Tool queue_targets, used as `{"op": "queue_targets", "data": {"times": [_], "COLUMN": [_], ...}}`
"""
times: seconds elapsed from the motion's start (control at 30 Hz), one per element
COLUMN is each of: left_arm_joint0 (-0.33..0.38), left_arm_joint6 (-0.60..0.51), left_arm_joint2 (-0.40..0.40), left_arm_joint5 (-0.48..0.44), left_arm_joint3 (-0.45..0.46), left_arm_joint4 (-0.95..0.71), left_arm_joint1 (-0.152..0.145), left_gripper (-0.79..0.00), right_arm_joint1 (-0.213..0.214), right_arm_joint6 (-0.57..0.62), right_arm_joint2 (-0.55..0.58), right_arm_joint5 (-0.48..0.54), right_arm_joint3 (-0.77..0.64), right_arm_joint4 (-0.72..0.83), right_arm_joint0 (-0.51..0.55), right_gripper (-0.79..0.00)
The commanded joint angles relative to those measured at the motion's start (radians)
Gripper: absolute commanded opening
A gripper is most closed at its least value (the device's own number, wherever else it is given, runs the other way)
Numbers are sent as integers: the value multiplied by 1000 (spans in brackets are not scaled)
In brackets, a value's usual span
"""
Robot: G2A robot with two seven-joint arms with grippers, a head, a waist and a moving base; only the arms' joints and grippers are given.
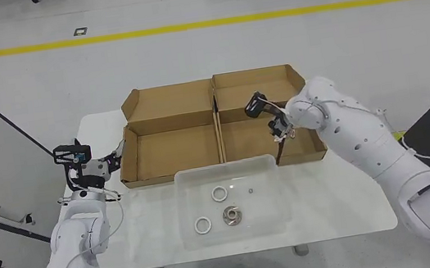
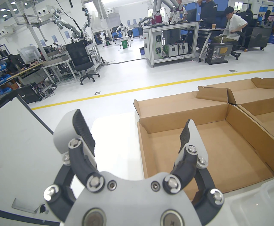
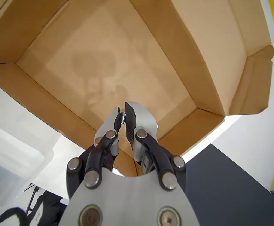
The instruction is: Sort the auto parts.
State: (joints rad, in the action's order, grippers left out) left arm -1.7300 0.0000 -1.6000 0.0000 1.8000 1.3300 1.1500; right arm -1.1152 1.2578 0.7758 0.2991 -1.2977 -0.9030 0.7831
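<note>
The right gripper (image 3: 122,111) is clamped on a small threaded bolt (image 3: 122,119) and hangs over the floor of the right cardboard box (image 3: 102,53) — the drop-off stage of one sorting round, I judge. The next move calls for lowering a little and parting the fingers so that the bolt lands inside the walls. The left gripper (image 2: 132,119) sits spread and empty beside the left cardboard box (image 1: 176,152). Two rings (image 1: 219,192) and a gear-like part (image 1: 231,214) lie in the clear tray (image 1: 223,165).
</note>
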Motion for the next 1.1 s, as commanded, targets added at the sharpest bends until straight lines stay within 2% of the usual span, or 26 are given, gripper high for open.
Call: {"op": "queue_targets", "data": {"times": [0.0, 0.43, 0.73, 0.77, 0.8, 0.83, 0.87, 0.9, 1.07], "left_arm_joint0": [0, 0, 0, 0, 0, 0, 0, 0, 0], "left_arm_joint6": [0, 0, 0, 0, 0, 0, 0, 0, 0], "left_arm_joint2": [0, 0, 0, 0, 0, 0, 0, 0, 0], "left_arm_joint5": [0, 0, 0, 0, 0, 0, 0, 0, 0], "left_arm_joint3": [0, 0, 0, 0, 0, 0, 0, 0, 0], "left_arm_joint4": [0, 0, 0, 0, 0, 0, 0, 0, 0], "left_arm_joint1": [0, 0, 0, 0, 0, 0, 0, 0, 0], "left_gripper": [0, 0, 0, 0, 0, 0, 0, 0, 0], "right_arm_joint1": [-6, -46, -67, -68, -68, -69, -68, -68, -60], "right_arm_joint6": [-8, -57, -86, -91, -92, -96, -97, -99, -99], "right_arm_joint2": [-11, -74, -81, -78, -76, -72, -68, -64, -28], "right_arm_joint5": [-12, -80, -88, -90, -87, -87, -86, -85, -79], "right_arm_joint3": [29, 178, 240, 244, 248, 250, 252, 253, 225], "right_arm_joint4": [-3, -21, 7, 14, 14, 20, 22, 25, 49], "right_arm_joint0": [-6, -17, -28, -28, -29, -29, -30, -30, -26], "right_gripper": [-785, -785, -785, -699, -474, -326, -40, 0, 0]}}
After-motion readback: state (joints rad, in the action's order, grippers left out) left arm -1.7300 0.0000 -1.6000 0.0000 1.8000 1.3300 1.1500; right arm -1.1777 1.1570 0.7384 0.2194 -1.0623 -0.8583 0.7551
